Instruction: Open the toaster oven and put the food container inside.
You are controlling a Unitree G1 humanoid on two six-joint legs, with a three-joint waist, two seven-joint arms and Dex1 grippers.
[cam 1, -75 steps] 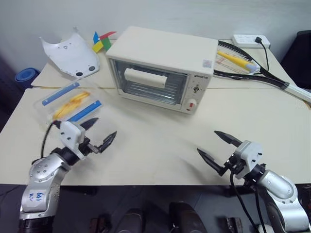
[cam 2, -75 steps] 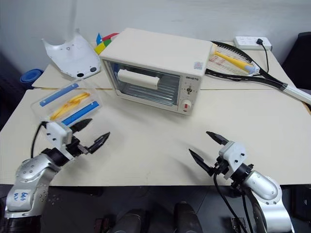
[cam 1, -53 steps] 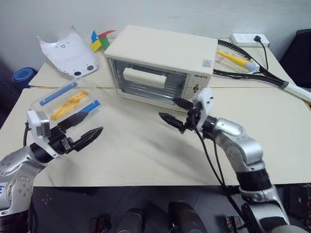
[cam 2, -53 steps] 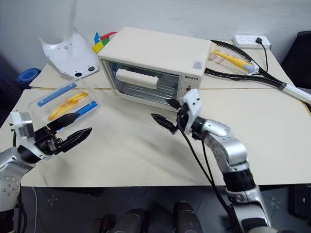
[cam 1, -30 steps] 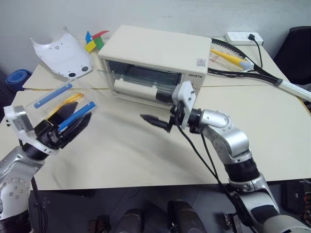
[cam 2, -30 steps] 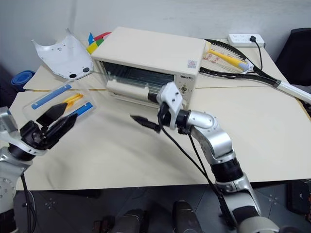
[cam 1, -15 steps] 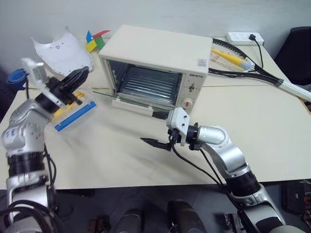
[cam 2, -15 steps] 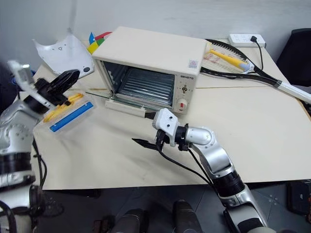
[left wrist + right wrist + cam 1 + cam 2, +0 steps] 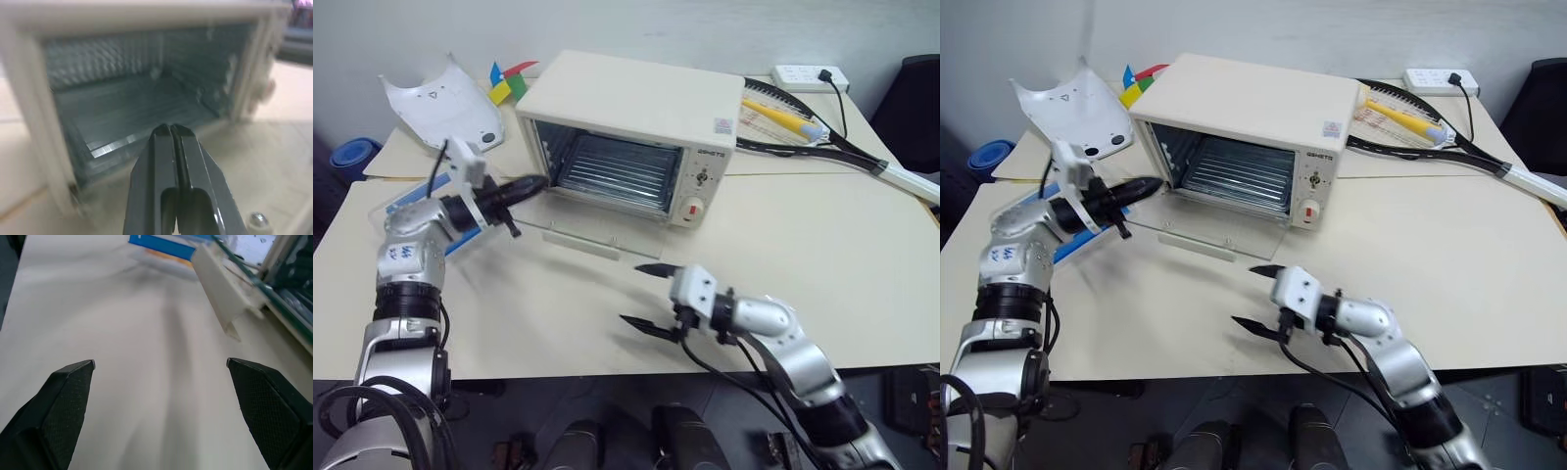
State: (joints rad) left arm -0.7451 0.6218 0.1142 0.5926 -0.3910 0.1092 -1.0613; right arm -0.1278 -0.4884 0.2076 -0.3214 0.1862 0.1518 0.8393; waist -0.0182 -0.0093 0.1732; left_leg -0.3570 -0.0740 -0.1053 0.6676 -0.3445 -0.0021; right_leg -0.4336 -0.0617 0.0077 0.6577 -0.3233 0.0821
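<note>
The cream-white toaster oven stands open at the back of the table, its glass door dropped flat and its wire rack showing inside. My left gripper is shut on nothing, level, its tips just in front of the oven's left front corner. The food container lies on the table left of the oven, partly hidden behind my left arm; parts of both blue clips show. My right gripper hangs open near the table's front edge, in front of the door's white handle.
A white curved shell and coloured blocks lie at the back left. A tennis racket and a power strip sit right of the oven. Bare tabletop stretches along the right and front.
The oven door has swung from closed to flat open. My right gripper has drawn back to the table's front. My left gripper has shut and swung from the container to the oven's mouth.
</note>
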